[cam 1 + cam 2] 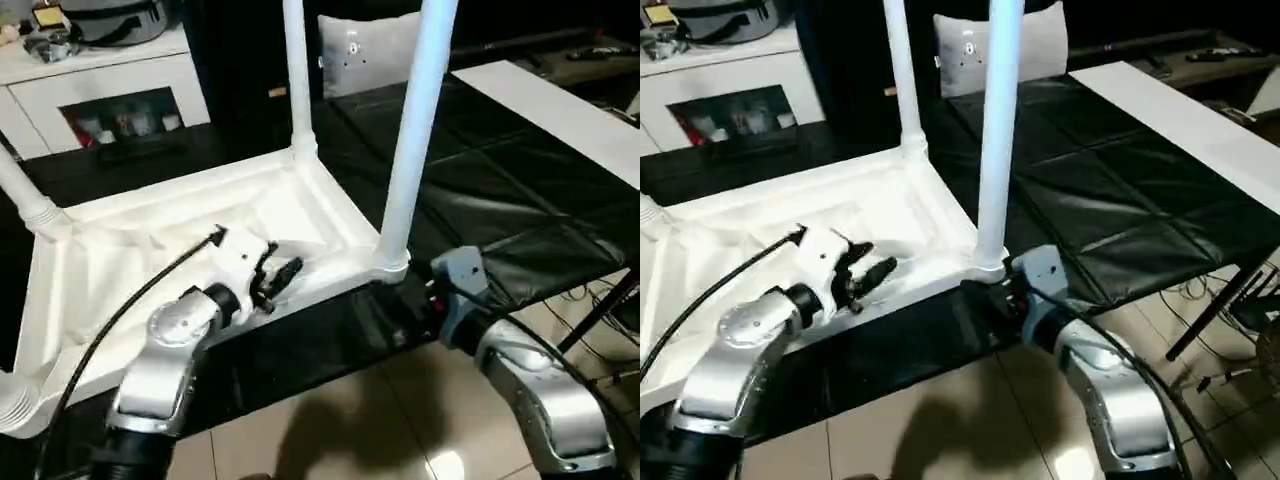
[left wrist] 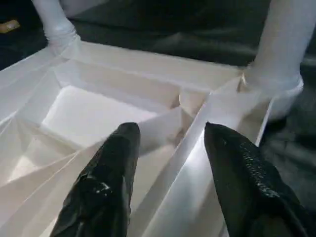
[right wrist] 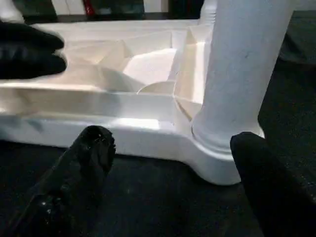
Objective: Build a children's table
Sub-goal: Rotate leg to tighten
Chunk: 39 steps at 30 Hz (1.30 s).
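Table [image 1: 200,240] lies inverted at 12 o'clock, legs up; L pincer [image 1: 278,277] apart over ribs, R pincer [image 3: 173,163] apart at near-R leg [image 1: 410,140]: careless nudge may unseat leg.

You get dim room light with a slightly cool cast. On the floor tile [image 1: 450,465] at the bottom of the frame you see a small bright glare. The white table top [image 1: 120,240] looks overexposed. In the wrist views, the near black fingertips [image 2: 106,187] are soft and blurred.
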### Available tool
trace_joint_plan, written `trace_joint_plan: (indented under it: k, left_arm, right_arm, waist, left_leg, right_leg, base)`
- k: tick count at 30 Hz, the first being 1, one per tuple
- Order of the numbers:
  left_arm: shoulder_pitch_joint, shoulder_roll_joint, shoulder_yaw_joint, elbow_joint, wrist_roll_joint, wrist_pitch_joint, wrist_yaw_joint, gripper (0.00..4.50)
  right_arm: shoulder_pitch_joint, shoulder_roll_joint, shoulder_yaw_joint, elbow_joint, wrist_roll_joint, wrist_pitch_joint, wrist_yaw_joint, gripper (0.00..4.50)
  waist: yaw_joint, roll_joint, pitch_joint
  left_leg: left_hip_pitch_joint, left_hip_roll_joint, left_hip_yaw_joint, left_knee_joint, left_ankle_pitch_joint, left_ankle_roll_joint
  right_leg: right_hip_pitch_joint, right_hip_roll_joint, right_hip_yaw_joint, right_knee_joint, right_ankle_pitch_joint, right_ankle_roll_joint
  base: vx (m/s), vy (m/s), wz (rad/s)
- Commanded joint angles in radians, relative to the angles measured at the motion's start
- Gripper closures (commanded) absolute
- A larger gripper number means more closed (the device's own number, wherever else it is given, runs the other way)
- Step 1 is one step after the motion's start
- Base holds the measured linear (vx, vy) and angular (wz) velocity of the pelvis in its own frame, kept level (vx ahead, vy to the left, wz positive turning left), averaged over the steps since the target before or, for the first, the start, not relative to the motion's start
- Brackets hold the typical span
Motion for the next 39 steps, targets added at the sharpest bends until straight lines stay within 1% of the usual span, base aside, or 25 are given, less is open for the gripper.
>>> trace_joint_plan:
  k: [1, 4, 5, 7, 8, 9, 10, 11, 12, 13, 14, 15, 17, 20, 25, 28, 31, 32, 33, 34, 35, 36, 37, 38, 39]
  left_arm:
    - [0.015, -0.007, 0.017, -0.037, -0.013, 0.016, 0.033, 1.82]
    - [0.016, -0.021, 0.024, -0.046, -0.013, 0.035, 0.060, 1.51]
    - [0.018, -0.043, 0.037, -0.055, -0.005, 0.072, 0.104, 1.51]
    - [0.037, -0.037, 0.018, -0.077, 0.022, 0.081, 0.122, 1.37]
    - [0.052, -0.027, 0.003, -0.095, 0.033, 0.075, 0.120, 1.31]
    - [0.055, -0.025, 0.001, -0.100, 0.035, 0.074, 0.121, 1.21]
    - [0.065, -0.024, -0.001, -0.113, 0.037, 0.073, 0.123, 1.12]
    - [0.072, -0.024, -0.003, -0.123, 0.039, 0.073, 0.125, 1.03]
    - [0.101, -0.034, -0.005, -0.161, 0.023, 0.075, 0.120, 0.96]
    - [0.102, -0.034, -0.005, -0.164, 0.022, 0.077, 0.121, 0.92]
    - [0.110, -0.037, -0.004, -0.173, 0.021, 0.086, 0.127, 0.92]
    - [0.126, -0.050, 0.005, -0.191, 0.007, 0.091, 0.145, 0.76]
    - [0.132, -0.057, 0.012, -0.199, -0.004, 0.091, 0.152, 0.63]
    - [0.140, -0.073, 0.031, -0.209, -0.021, 0.078, 0.177, 0.52]
    - [0.145, -0.082, 0.039, -0.200, -0.024, 0.081, 0.189, 0.07]
    - [0.143, -0.078, 0.039, -0.199, -0.032, 0.081, 0.194, 0.04]
    - [0.140, -0.076, 0.035, -0.199, -0.033, 0.083, 0.197, 0.04]
    - [0.139, -0.075, 0.033, -0.198, -0.034, 0.084, 0.196, 0.04]
    - [0.136, -0.075, 0.031, -0.192, -0.034, 0.086, 0.197, 0.04]
    - [0.135, -0.074, 0.030, -0.192, -0.035, 0.087, 0.198, 0.04]
    - [0.135, -0.074, 0.029, -0.191, -0.036, 0.088, 0.199, 0.04]
    - [0.135, -0.073, 0.028, -0.191, -0.037, 0.089, 0.199, 0.04]
    - [0.135, -0.072, 0.028, -0.192, -0.038, 0.090, 0.199, 0.04]
    - [0.135, -0.069, 0.027, -0.192, -0.037, 0.091, 0.198, 0.04]
    - [0.134, -0.064, 0.022, -0.192, -0.034, 0.092, 0.196, 0.04]
  right_arm:
    - [-0.010, -0.012, 0.028, 0.001, -0.024, -0.027, 0.015, 0.41]
    - [-0.012, -0.015, 0.033, 0.005, -0.024, -0.036, 0.023, 0.41]
    - [-0.014, -0.012, 0.031, 0.010, -0.016, -0.049, 0.032, 0.41]
    - [-0.014, -0.003, 0.007, 0.023, -0.011, -0.076, 0.015, 0.41]
    - [-0.010, 0.004, -0.018, 0.023, 0.020, -0.062, 0.019, 0.41]
    - [-0.009, 0.005, -0.025, 0.022, 0.032, -0.055, 0.023, 0.41]
    - [-0.006, 0.012, -0.038, 0.012, 0.057, -0.035, 0.026, 0.41]
    - [-0.003, 0.017, -0.048, 0.004, 0.075, -0.019, 0.027, 0.41]
    - [0.009, 0.012, -0.048, -0.016, 0.091, -0.008, 0.040, 0.41]
    - [0.010, 0.013, -0.049, -0.017, 0.090, -0.010, 0.038, 0.41]
    - [0.013, 0.016, -0.050, -0.019, 0.087, -0.015, 0.030, 0.41]
    - [0.019, 0.016, -0.044, -0.026, 0.093, -0.021, 0.041, 0.41]
    - [0.021, 0.014, -0.039, -0.030, 0.098, -0.027, 0.053, 0.41]
    - [0.028, 0.003, -0.011, -0.020, 0.027, -0.056, 0.008, 0.41]
    - [0.013, 0.012, -0.017, 0.005, 0.028, -0.012, -0.008, 0.41]
    - [0.004, 0.010, -0.013, 0.022, 0.009, -0.062, -0.018, 0.41]
    - [-0.002, 0.002, -0.004, 0.031, 0.005, -0.082, -0.010, 0.41]
    - [-0.003, 0.001, -0.002, 0.033, 0.005, -0.086, -0.008, 0.41]
    - [-0.007, -0.002, 0.003, 0.037, 0.005, -0.091, 0.003, 0.41]
    - [-0.008, -0.002, 0.004, 0.038, 0.005, -0.090, 0.004, 0.41]
    - [-0.009, 0.001, 0.001, 0.039, 0.011, -0.086, 0.008, 0.41]
    - [-0.010, 0.002, 0.000, 0.041, 0.014, -0.088, 0.011, 0.41]
    - [-0.010, 0.002, 0.000, 0.044, 0.013, -0.091, 0.013, 0.41]
    - [-0.010, 0.001, 0.002, 0.047, 0.011, -0.094, 0.014, 0.41]
    - [-0.010, -0.003, 0.007, 0.051, 0.010, -0.102, 0.020, 0.41]
  waist:
    - [0.008, -0.009, -0.055]
    - [-0.014, 0.030, -0.048]
    - [-0.017, 0.023, -0.045]
    - [-0.008, -0.017, -0.038]
    - [0.015, -0.033, -0.036]
    - [0.033, -0.049, -0.034]
    - [0.044, -0.052, -0.030]
    - [0.068, -0.049, -0.027]
    - [0.086, -0.037, -0.032]
    - [0.087, -0.029, -0.033]
    - [0.063, -0.020, -0.039]
    - [0.050, 0.006, -0.060]
    - [0.043, 0.006, -0.052]
    - [0.039, -0.018, -0.036]
    - [0.022, -0.033, -0.024]
    - [-0.002, -0.039, -0.022]
    - [-0.040, -0.026, 0.001]
    - [-0.040, -0.007, 0.003]
    - [-0.013, -0.016, 0.000]
    - [0.004, -0.011, -0.004]
    - [-0.019, -0.047, -0.011]
    - [0.000, -0.074, -0.008]
    - [-0.013, -0.097, -0.011]
    - [0.007, -0.070, -0.010]
    - [0.010, -0.061, -0.016]
  left_leg:
    - [-0.046, 0.013, -0.047, -0.084, -0.298, 0.112]
    - [-0.033, 0.065, -0.161, -0.119, -0.522, 0.058]
    - [-0.024, 0.069, -0.178, -0.124, -0.566, 0.056]
    - [-0.052, -0.011, -0.144, -0.073, -0.509, 0.047]
    - [-0.054, -0.043, -0.100, -0.030, -0.373, 0.044]
    - [-0.053, -0.028, -0.078, 0.057, -0.171, 0.077]
    - [-0.060, -0.024, -0.070, 0.094, -0.106, 0.087]
    - [-0.020, 0.009, -0.059, 0.090, -0.101, 0.097]
    - [-0.044, 0.030, -0.066, 0.043, -0.078, 0.113]
    - [-0.031, 0.035, -0.058, -0.002, -0.072, 0.124]
    - [0.011, 0.039, -0.044, -0.037, -0.069, 0.174]
    - [0.034, 0.054, -0.054, -0.034, -0.072, 0.184]
    - [0.023, 0.063, -0.057, -0.046, -0.173, 0.144]
    - [0.024, 0.035, -0.038, -0.070, -0.513, -0.026]
    - [0.034, 0.018, -0.035, -0.075, -0.598, -0.033]
    - [0.057, 0.012, -0.035, -0.077, -0.669, -0.016]
    - [0.106, 0.020, -0.027, -0.091, -0.820, 0.014]
    - [0.068, 0.057, -0.030, -0.152, -0.941, 0.008]
    - [-0.009, 0.053, -0.049, -0.200, -1.008, 0.020]
    - [0.009, 0.040, -0.037, -0.186, -0.978, 0.051]
    - [0.046, 0.020, -0.032, -0.139, -0.868, 0.091]
    - [0.077, -0.055, -0.010, 0.131, -0.297, 0.109]
    - [0.014, -0.043, -0.025, 0.147, -0.216, 0.138]
    - [-0.034, -0.010, -0.040, 0.130, -0.167, 0.127]
    - [-0.026, 0.002, -0.037, 0.079, -0.191, 0.158]
  right_leg:
    - [0.088, -0.053, 0.000, -0.070, -0.399, -0.068]
    - [0.086, -0.004, -0.015, -0.010, -0.205, -0.130]
    - [0.078, 0.004, -0.003, 0.005, -0.191, -0.137]
    - [0.088, -0.055, 0.024, -0.041, -0.217, -0.203]
    - [0.103, -0.117, 0.014, -0.087, -0.504, -0.133]
    - [0.103, -0.212, 0.037, -0.139, -0.690, -0.043]
    - [0.099, -0.241, 0.049, -0.152, -0.729, -0.013]
    - [0.065, -0.245, 0.141, -0.150, -0.772, -0.062]
    - [0.118, -0.210, 0.110, -0.112, -0.680, -0.130]
    - [0.110, -0.154, 0.084, -0.099, -0.582, -0.160]
    - [0.056, -0.031, 0.040, -0.046, -0.380, -0.180]
    - [0.047, -0.004, 0.043, -0.009, -0.225, -0.193]
    - [0.049, -0.004, 0.058, -0.011, -0.182, -0.183]
    - [0.049, -0.032, 0.092, -0.045, -0.352, -0.125]
    - [0.044, -0.044, 0.097, -0.082, -0.632, -0.017]
    - [0.054, -0.035, 0.077, -0.107, -0.753, 0.019]
    - [0.061, 0.012, -0.001, -0.141, -0.747, 0.031]
    - [0.119, 0.024, 0.002, -0.039, -0.580, 0.013]
    - [0.190, 0.013, 0.034, 0.096, -0.350, -0.002]
    - [0.169, 0.013, 0.064, 0.095, -0.344, 0.010]
    - [0.138, -0.013, 0.096, 0.036, -0.492, 0.022]
    - [0.062, -0.188, 0.100, -0.200, -1.201, 0.051]
    - [0.117, -0.205, 0.113, -0.180, -1.159, 0.001]
    - [0.171, -0.217, 0.068, -0.151, -1.032, -0.033]
    - [0.188, -0.180, 0.036, -0.138, -0.867, -0.093]
  base:
    - [-0.014, -0.022, 0.28]
    - [-0.010, -0.043, 0.52]
    - [0.023, -0.081, 0.57]
    - [0.012, -0.083, 0.60]
    - [-0.039, -0.074, 0.39]
    - [-0.039, -0.074, 0.39]
    - [-0.024, -0.043, 0.31]
    - [0.000, 0.000, 0.00]
    - [0.000, 0.000, 0.00]
    - [-0.007, 0.082, -0.06]
    - [-0.010, 0.106, 0.04]
    - [-0.010, 0.106, 0.04]
    - [-0.027, 0.107, 0.01]
    - [-0.022, 0.058, 0.01]
    - [0.000, 0.000, 0.00]
    - [0.000, 0.000, 0.00]
    - [0.000, 0.000, 0.00]
    - [0.000, 0.000, 0.00]
    - [0.000, 0.000, 0.00]
    - [0.015, -0.052, 0.13]
    - [0.070, -0.099, 0.44]
    - [0.070, -0.099, 0.44]
    - [0.123, -0.063, 0.43]
    - [0.138, -0.014, 0.54]
    - [0.138, -0.014, 0.54]
